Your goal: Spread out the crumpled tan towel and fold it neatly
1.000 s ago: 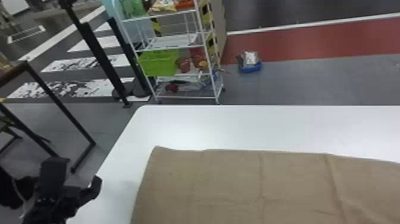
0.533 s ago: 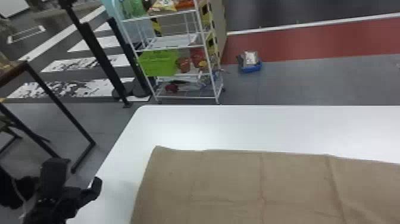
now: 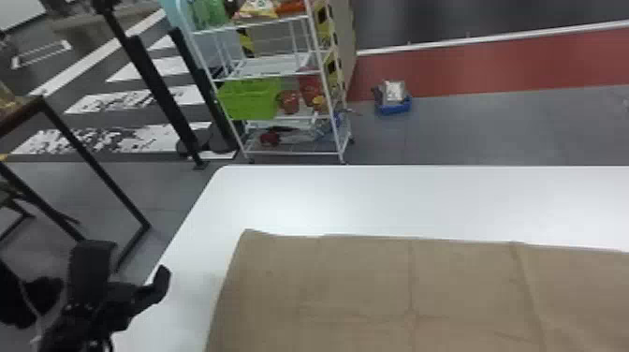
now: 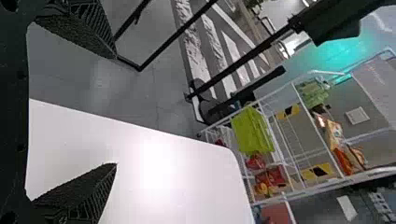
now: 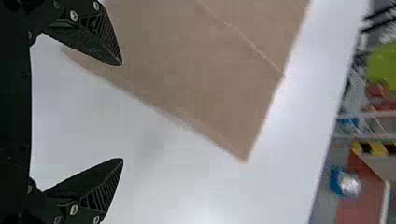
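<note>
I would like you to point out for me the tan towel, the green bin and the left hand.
Tan towel (image 3: 440, 290): head view, middle of the visible cloth.
Green bin (image 3: 250, 100): head view, side facing the camera.
Left hand (image 4: 116, 110): left wrist view, midway between its fingertips.

And the reading is a short one: no word or number comes up legible anywhere. Over on the open rack of white metal wire (image 3: 295, 152), the shiny orange-and-yellow snack packets (image 3: 262, 8) carry print, all of it too blurred to make out. Behind the wires, here's the one plain marking: slanted yellow-and-black warning stripes (image 4: 317, 171) on a flat grey-beige panel (image 4: 296, 128), bold bands with no legible lettering.
</note>
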